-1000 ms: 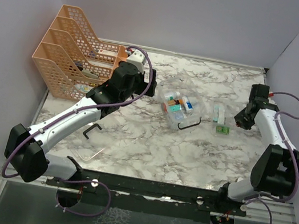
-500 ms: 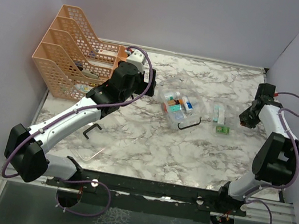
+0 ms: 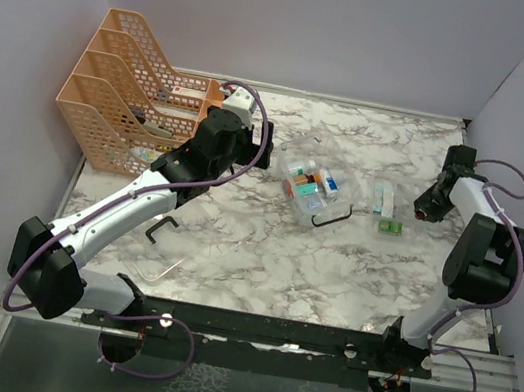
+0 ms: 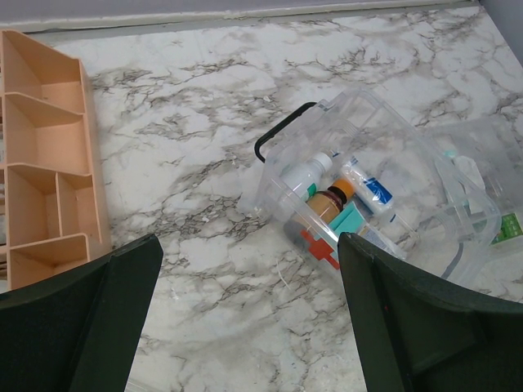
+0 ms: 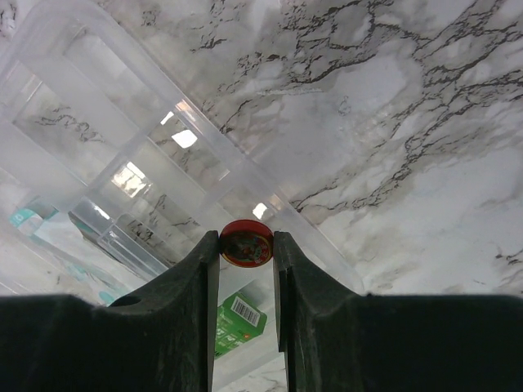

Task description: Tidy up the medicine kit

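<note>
Mid-worktop sits the medicine kit, open-topped, with bottles and tubes jumbled inside. A small green box lies just to its right. Out at the right edge, the right gripper has its jaws clamped on a small red round item, above a clear plastic piece. It looks like the filling step. Next, that item needs releasing right there, at the clear plastic piece. Beyond, the left gripper hovers with jaws wide apart and empty, beside the orange rack.
</note>
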You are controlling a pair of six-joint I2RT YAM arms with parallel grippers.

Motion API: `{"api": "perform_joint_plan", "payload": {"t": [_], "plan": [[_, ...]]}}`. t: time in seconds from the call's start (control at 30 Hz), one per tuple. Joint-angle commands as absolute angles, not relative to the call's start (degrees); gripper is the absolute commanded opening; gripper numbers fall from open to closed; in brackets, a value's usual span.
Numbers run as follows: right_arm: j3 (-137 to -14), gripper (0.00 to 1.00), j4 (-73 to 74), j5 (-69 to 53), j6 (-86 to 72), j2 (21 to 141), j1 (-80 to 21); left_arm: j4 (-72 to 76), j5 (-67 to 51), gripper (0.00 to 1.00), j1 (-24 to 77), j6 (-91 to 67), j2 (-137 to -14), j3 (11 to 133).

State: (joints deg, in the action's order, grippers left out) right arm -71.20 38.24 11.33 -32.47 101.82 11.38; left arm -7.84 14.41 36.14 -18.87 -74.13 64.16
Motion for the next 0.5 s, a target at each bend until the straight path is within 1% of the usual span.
{"api": "perform_joint_plan", "payload": {"t": [0.0, 0.37, 0.47], "plan": [[-72.7, 0.22, 36.1, 9.0, -30.5, 103.8, 11.9, -6.6, 14.3, 0.92, 36.5, -17.9, -72.7, 64.1], [-72.7, 0.22, 35.8, 10.0, -30.2, 105.2, 11.9, -7.0, 15.1, 0.92, 36.5, -17.5, -73.1, 64.6], [-72.7, 0.24, 35.7, 9.4, -30.2, 105.2, 11.9, -6.9, 15.1, 0.92, 36.5, -17.5, -73.2, 64.7]]}}
